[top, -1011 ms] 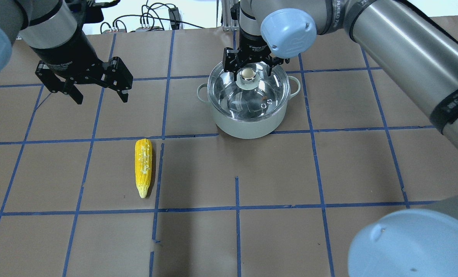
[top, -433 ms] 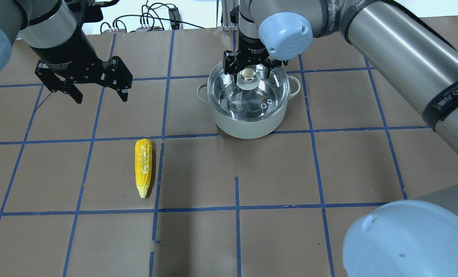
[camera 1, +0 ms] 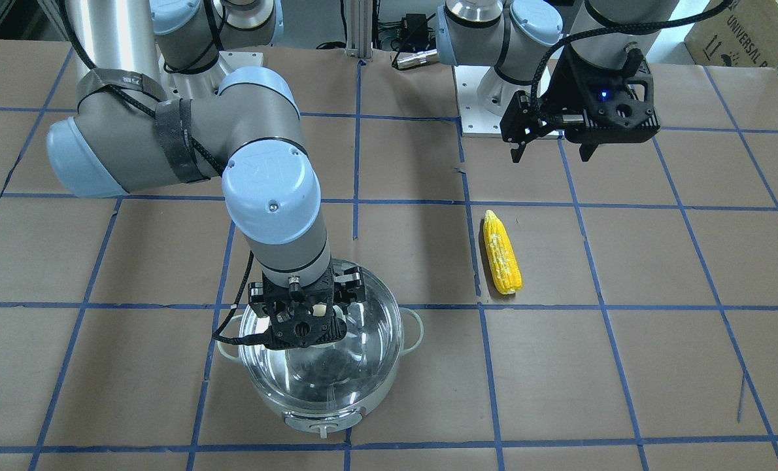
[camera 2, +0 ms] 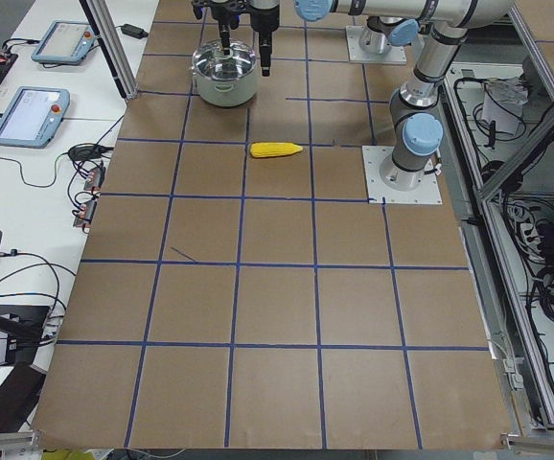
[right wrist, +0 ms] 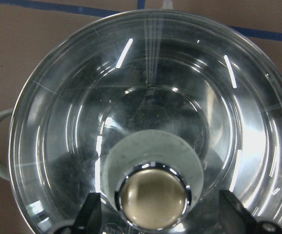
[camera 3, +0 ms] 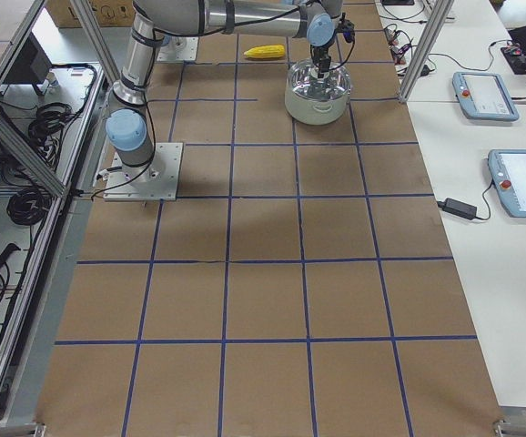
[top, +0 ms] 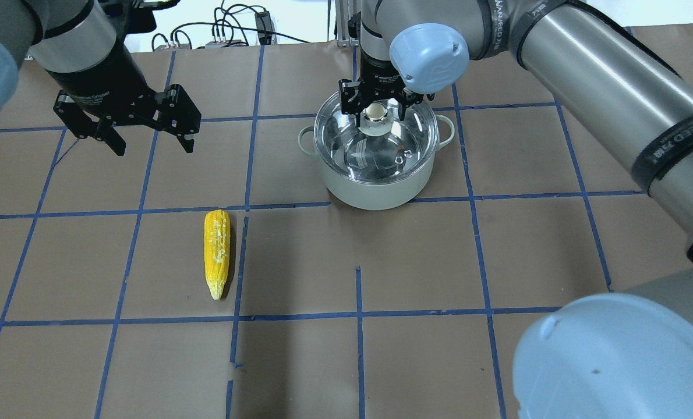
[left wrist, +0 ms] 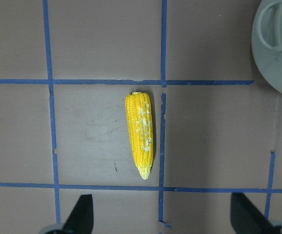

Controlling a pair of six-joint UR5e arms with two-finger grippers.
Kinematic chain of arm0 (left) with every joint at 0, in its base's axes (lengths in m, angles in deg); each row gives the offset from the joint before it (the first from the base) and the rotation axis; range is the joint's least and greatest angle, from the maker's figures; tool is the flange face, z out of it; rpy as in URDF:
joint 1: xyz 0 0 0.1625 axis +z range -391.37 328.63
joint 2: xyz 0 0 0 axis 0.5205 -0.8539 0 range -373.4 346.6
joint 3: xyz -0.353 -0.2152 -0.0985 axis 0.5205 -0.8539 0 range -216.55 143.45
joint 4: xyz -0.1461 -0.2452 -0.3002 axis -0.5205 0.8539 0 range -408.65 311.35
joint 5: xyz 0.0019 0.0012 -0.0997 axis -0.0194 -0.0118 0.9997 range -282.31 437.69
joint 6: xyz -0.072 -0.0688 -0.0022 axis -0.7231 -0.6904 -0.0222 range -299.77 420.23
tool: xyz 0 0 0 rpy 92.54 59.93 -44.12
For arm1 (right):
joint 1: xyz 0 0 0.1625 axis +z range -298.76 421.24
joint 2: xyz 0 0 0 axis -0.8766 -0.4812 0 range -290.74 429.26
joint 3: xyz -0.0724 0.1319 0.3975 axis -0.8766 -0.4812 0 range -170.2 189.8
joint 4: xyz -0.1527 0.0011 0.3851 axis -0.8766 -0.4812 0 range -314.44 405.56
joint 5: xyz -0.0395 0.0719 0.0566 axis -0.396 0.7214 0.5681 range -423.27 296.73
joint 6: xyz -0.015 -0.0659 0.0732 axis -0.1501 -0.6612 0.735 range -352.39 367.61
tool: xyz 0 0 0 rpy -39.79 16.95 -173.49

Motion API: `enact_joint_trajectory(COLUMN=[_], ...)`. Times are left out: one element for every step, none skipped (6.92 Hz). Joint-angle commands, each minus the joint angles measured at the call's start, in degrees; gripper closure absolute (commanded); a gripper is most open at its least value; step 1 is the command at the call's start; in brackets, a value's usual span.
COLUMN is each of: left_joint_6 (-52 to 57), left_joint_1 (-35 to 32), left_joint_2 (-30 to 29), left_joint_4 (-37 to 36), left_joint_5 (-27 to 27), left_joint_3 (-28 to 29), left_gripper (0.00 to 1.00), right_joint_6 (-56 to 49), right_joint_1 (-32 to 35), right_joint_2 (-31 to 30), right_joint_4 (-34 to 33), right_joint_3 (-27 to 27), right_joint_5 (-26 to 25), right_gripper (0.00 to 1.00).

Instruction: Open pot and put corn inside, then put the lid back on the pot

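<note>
The pale grey pot (top: 372, 195) stands at the back centre with the clear glass lid (top: 396, 145) on it. My right gripper (top: 375, 106) is over the lid, open, with a finger on each side of the gold-topped knob (right wrist: 153, 197). The wrist view shows a gap between each finger and the knob. The yellow corn (top: 217, 253) lies flat on the table at the left front of the pot, tapered end toward me. My left gripper (top: 153, 148) is open and empty, high above the table behind the corn, which shows below it in the left wrist view (left wrist: 141, 135).
The brown paper table (top: 416, 267) carries a blue tape grid. Cables and a metal post (top: 340, 23) sit past the back edge. The right arm's elbow (top: 614, 361) fills the near right corner of the overhead view.
My right gripper has come down around the lid knob and its fingers stand closer together. The left arm, corn, pot and lid have not moved.
</note>
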Motion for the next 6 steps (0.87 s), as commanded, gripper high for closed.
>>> enact_joint_trajectory(left_joint_6=[-0.03, -0.03, -0.03, -0.03, -0.03, -0.03], left_joint_1=[-0.01, -0.27, -0.19, -0.19, -0.19, -0.19], left_joint_2=[0.00, 0.09, 0.09, 0.09, 0.09, 0.00], left_joint_4=[0.03, 0.03, 0.03, -0.05, 0.03, 0.03], left_joint_5=[-0.03, -0.12, -0.12, -0.12, -0.12, -0.03], left_joint_3=[-0.03, -0.03, -0.03, -0.03, -0.03, -0.03], left_gripper=[0.00, 0.00, 0.00, 0.00, 0.00, 0.00], right_joint_6=[0.09, 0.09, 0.09, 0.09, 0.09, 0.09], right_joint_1=[0.09, 0.96, 1.05, 1.05, 1.14, 1.14], right_joint_2=[2.15, 2.95, 3.21, 3.30, 3.04, 2.78], right_joint_4=[0.73, 0.82, 0.91, 1.17, 1.26, 1.35], right_joint_3=[-4.42, -5.23, -5.24, -5.15, -4.54, -4.45], right_joint_5=[-0.33, -0.68, -0.77, -0.77, -0.68, -0.68], right_gripper=[0.15, 0.18, 0.19, 0.19, 0.19, 0.19])
